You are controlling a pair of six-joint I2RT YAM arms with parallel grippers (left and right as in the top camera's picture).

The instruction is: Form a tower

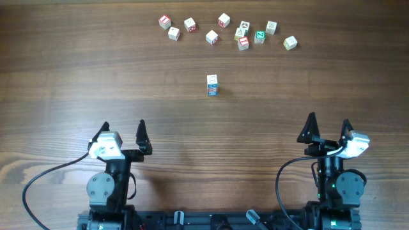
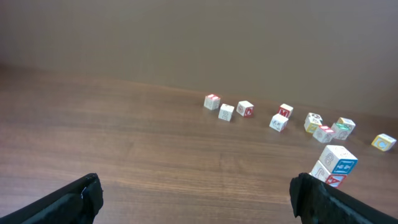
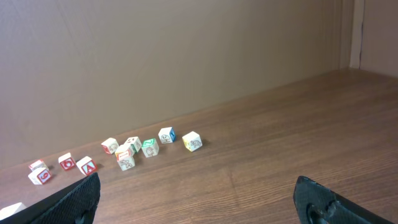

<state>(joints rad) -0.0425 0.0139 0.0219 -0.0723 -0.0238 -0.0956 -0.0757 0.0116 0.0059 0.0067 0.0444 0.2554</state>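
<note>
The tower is a short stack of two small whitish letter cubes standing upright mid-table. In the left wrist view the tower sits at the right, just beyond my right-hand finger; its upper cube shows a blue face. My left gripper is open and empty near the table's front, well short of the tower and to its left; its fingers frame bare wood. My right gripper is also open and empty, at the front right.
Several loose cubes with red, green and yellow prints lie scattered in a row along the far side. A brown wall stands behind them.
</note>
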